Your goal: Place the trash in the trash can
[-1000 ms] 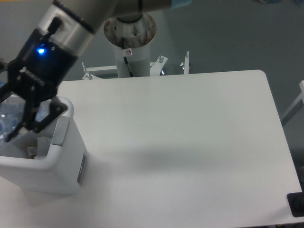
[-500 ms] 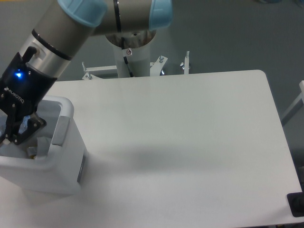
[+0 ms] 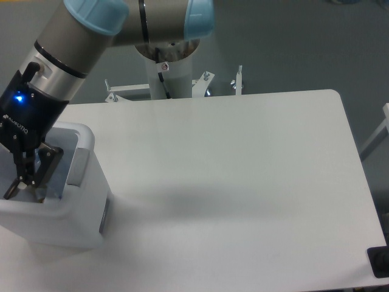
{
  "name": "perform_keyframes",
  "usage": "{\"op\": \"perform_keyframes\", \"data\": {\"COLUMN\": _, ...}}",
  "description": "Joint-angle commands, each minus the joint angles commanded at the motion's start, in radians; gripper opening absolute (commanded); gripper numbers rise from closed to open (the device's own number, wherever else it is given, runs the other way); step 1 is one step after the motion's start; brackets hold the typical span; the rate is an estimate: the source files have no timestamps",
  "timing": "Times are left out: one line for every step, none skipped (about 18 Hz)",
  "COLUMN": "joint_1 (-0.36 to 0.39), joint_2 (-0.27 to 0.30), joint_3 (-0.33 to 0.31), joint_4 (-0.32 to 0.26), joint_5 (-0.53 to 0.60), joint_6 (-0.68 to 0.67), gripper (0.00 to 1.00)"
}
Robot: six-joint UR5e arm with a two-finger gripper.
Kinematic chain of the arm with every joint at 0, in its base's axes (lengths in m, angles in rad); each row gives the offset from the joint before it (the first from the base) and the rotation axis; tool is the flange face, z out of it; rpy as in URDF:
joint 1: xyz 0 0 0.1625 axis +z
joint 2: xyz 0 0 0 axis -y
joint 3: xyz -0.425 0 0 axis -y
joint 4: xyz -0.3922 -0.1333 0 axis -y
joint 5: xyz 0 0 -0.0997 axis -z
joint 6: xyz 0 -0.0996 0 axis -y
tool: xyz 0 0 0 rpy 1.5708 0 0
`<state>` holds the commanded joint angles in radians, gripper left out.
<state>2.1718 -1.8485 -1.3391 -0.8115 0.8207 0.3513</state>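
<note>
White plastic makes up the trash can [image 3: 91,201], a thick-rimmed rectangular bin with a grey panel on its right side, standing at the near left corner of the table [image 3: 243,182]. The gripper [image 3: 27,179] reaches down into the bin's mouth, its dark fingers [image 3: 48,159] spread open and apart at the tips; whether they touch anything I cannot tell, since the bin's inside is mostly hidden behind the gripper and the near rim. A pale bluish tint shows between the fingers and the far wall, which may be the bottle, but it is too blurred to be sure, and the wrapper cannot be made out at all. By judgement, both pieces of trash would be very light; a clear bottle is smooth, slippery and apt to dent, best taken across its middle, while a crumpled wrapper is soft and springy and can be pinched anywhere. No trash lies on the tabletop, so the task looks close to done. Beyond the far edge stand the robot's pedestal [image 3: 167,67] and some metal brackets [image 3: 237,79], well apart from the bin. Only the bin's own rim and walls stand close enough to catch the fingers.
</note>
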Motion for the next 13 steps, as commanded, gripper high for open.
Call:
{"op": "perform_keyframes", "data": {"joint_1": 0.028, "joint_2": 0.000, "joint_3": 0.000, "joint_4": 0.000, "joint_5": 0.000, "joint_6": 0.000, "gripper": 1.00}}
{"op": "perform_keyframes", "data": {"joint_1": 0.049, "joint_2": -0.001, "joint_3": -0.002, "joint_4": 0.000, "joint_5": 0.000, "joint_6": 0.000, "gripper": 1.00}}
{"op": "perform_keyframes", "data": {"joint_1": 0.074, "joint_2": -0.003, "joint_3": -0.005, "joint_4": 0.000, "joint_5": 0.009, "joint_6": 0.002, "gripper": 1.00}}
{"op": "perform_keyframes", "data": {"joint_1": 0.098, "joint_2": -0.005, "joint_3": -0.009, "joint_4": 0.000, "joint_5": 0.032, "joint_6": 0.002, "gripper": 1.00}}
{"op": "perform_keyframes", "data": {"joint_1": 0.123, "joint_2": -0.005, "joint_3": -0.018, "joint_4": 0.002, "joint_5": 0.060, "joint_6": 0.006, "gripper": 1.00}}
{"op": "perform_keyframes", "data": {"joint_1": 0.153, "joint_2": -0.006, "joint_3": -0.031, "joint_4": 0.002, "joint_5": 0.084, "joint_6": 0.023, "gripper": 1.00}}
{"op": "perform_keyframes", "data": {"joint_1": 0.187, "joint_2": -0.008, "joint_3": -0.046, "joint_4": 0.002, "joint_5": 0.106, "joint_6": 0.059, "gripper": 1.00}}
{"op": "perform_keyframes", "data": {"joint_1": 0.219, "joint_2": -0.011, "joint_3": -0.067, "joint_4": 0.002, "joint_5": 0.129, "joint_6": 0.108, "gripper": 1.00}}
{"op": "perform_keyframes", "data": {"joint_1": 0.256, "joint_2": -0.012, "joint_3": -0.089, "joint_4": 0.000, "joint_5": 0.153, "joint_6": 0.156, "gripper": 1.00}}
{"op": "perform_keyframes", "data": {"joint_1": 0.290, "joint_2": -0.012, "joint_3": -0.112, "joint_4": 0.000, "joint_5": 0.175, "joint_6": 0.196, "gripper": 1.00}}
{"op": "perform_keyframes", "data": {"joint_1": 0.325, "joint_2": -0.015, "joint_3": -0.130, "joint_4": 0.000, "joint_5": 0.189, "joint_6": 0.230, "gripper": 1.00}}
{"op": "perform_keyframes", "data": {"joint_1": 0.354, "joint_2": -0.023, "joint_3": -0.147, "joint_4": 0.000, "joint_5": 0.198, "joint_6": 0.262, "gripper": 1.00}}
{"op": "perform_keyframes", "data": {"joint_1": 0.382, "joint_2": -0.028, "joint_3": -0.158, "joint_4": -0.002, "joint_5": 0.205, "joint_6": 0.291, "gripper": 1.00}}
